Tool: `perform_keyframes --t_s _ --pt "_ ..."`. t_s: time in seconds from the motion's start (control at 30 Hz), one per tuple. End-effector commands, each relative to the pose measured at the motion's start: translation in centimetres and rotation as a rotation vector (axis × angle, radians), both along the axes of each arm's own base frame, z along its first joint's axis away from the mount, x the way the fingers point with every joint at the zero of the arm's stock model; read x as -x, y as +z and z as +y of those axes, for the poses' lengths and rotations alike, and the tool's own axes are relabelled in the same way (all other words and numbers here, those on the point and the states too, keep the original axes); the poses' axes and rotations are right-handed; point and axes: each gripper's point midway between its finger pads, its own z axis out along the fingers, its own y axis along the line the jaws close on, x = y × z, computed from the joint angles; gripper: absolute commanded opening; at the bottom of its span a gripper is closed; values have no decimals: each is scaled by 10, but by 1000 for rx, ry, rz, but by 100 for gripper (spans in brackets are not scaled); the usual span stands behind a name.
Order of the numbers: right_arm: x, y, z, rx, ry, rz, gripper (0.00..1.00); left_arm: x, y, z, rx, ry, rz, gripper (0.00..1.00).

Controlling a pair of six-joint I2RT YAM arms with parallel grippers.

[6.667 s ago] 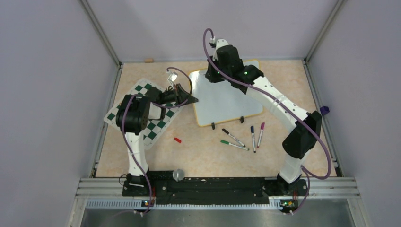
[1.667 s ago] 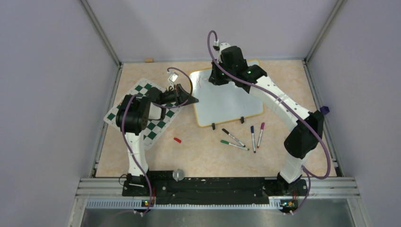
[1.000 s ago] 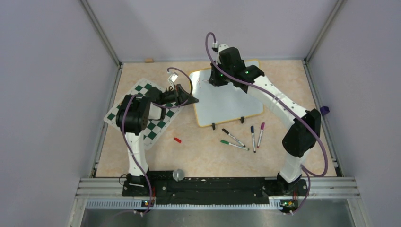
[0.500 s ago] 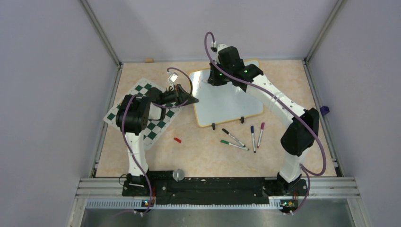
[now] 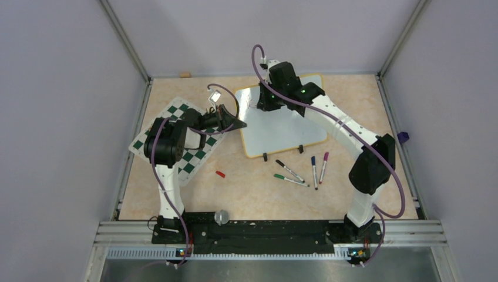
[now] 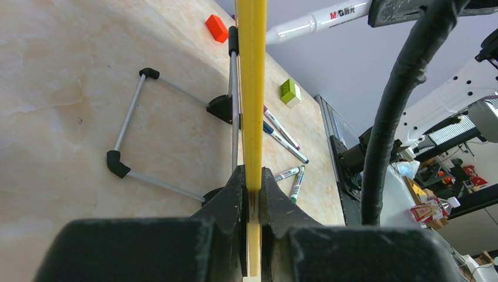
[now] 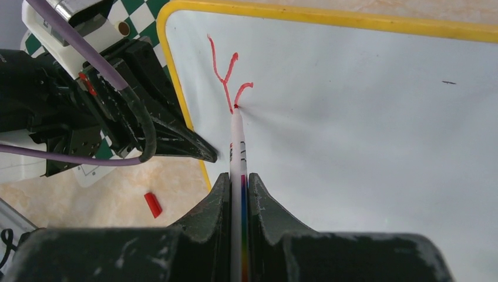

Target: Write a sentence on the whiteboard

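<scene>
- You've got a beige marbled tabletop [image 5: 252, 197] boxed in by plain lavender-grey walls [image 5: 59, 88], with a metal rail [image 5: 270, 230] along the near edge.
- The whiteboard [image 5: 282, 126] sits at the centre-far part of the table, its left edge next to the green-and-white chess mat [image 5: 194, 158].
- Four loose markers [image 5: 299, 171] lie just off the board's near edge, and a red cap [image 5: 220, 174] lies to their left.
- Your left arm is folded low over the mat. The left gripper [image 6: 252, 182] has its jaws pinching the board's yellow frame on the left edge.
- Your right arm arches across to the board's far-left corner, wrist pointing down.
- The right gripper [image 7: 238, 182] has its jaws pressed on a red marker [image 7: 237, 141], tip touching the board.
- Red strokes [image 7: 226, 82] sit right at the tip, near the top-left corner.
</scene>
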Motion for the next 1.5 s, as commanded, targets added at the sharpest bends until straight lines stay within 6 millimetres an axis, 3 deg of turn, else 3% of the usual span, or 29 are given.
perform_keyframes --t_s 0.0,0.6,1.23,1.47 --pt "-4 6 -12 28 -57 -33 0 28 16 -6 -23 -131 -166 0" --pt "-24 27 -22 68 -133 -107 0 29 16 -6 -23 -129 -166 0" --pt "-24 32 3 -8 -40 -90 0 29 17 -6 -24 -131 -170 0" --pt "-18 55 5 -93 -17 -112 0 29 17 -6 -24 -132 -167 0"
